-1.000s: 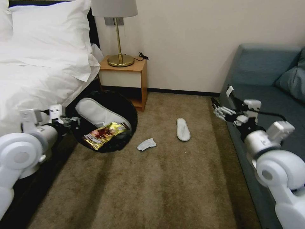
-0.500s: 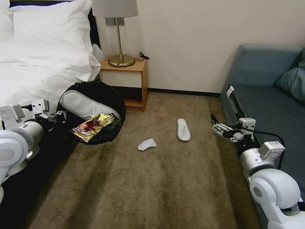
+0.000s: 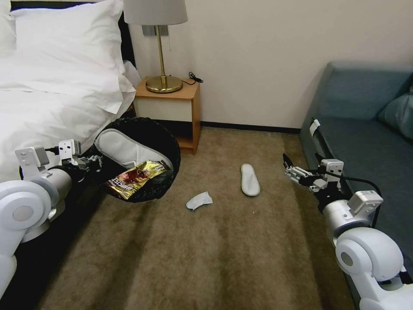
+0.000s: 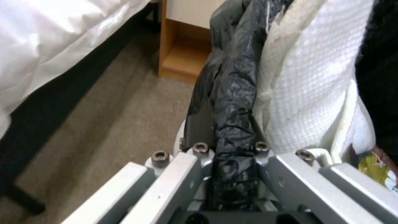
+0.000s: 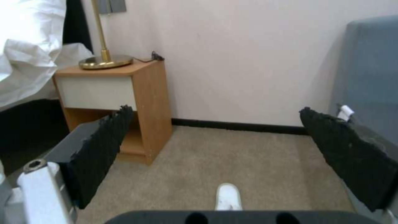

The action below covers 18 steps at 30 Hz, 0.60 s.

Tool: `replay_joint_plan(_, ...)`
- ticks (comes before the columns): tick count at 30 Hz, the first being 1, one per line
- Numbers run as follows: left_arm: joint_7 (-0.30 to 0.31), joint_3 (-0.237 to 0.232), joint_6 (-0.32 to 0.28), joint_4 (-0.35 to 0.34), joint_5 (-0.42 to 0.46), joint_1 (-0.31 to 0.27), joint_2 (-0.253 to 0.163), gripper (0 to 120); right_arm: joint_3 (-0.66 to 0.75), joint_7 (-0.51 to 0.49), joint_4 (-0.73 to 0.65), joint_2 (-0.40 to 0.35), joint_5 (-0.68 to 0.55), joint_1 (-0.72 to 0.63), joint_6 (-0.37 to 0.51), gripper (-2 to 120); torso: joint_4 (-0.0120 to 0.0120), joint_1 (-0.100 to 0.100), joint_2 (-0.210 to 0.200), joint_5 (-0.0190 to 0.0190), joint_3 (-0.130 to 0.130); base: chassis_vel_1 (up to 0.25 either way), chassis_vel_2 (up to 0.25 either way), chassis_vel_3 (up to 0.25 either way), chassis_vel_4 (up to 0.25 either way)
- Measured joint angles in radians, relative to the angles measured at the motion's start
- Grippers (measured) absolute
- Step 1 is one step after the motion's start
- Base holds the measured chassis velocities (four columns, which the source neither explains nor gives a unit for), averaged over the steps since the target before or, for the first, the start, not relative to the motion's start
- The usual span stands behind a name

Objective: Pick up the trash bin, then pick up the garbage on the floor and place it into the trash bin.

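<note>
The trash bin (image 3: 170, 142), lined with a black bag, hangs tilted beside the bed, its mouth facing me. My left gripper (image 3: 95, 162) is shut on its rim; in the left wrist view the black bag (image 4: 232, 124) is pinched between the fingers. Inside the bin lie a white slipper (image 3: 124, 148) and a gold and red snack wrapper (image 3: 135, 177). On the carpet are a crumpled white tissue (image 3: 198, 200) and another white slipper (image 3: 250, 179), whose tip (image 5: 229, 196) lies ahead of my right gripper. That right gripper (image 3: 287, 168) hovers open and empty next to the sofa.
A white bed (image 3: 47, 107) stands on the left, a blue sofa (image 3: 370, 142) on the right. A wooden nightstand (image 3: 172, 107) with a brass lamp (image 3: 162, 82) is against the far wall. Open carpet lies between them.
The left arm swung the held bin left, then back right and slightly down. The right arm moved slightly down beside the sofa and then held still.
</note>
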<state>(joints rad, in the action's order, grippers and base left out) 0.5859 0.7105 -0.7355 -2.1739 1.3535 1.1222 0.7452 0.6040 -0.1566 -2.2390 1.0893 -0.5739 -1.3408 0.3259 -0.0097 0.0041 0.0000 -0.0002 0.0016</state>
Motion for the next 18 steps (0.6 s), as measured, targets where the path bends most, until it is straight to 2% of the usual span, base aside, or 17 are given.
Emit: replay_joint_plan(18,0.0,-0.011,0.0,-0.004,-0.002,0.003,0.001,3,-0.031,0.0,0.012,0.011,0.0,0.02,0.001,100,0.0,0.0,0.0,0.0003,0.0,-0.137,0.144,0.138,-0.139)
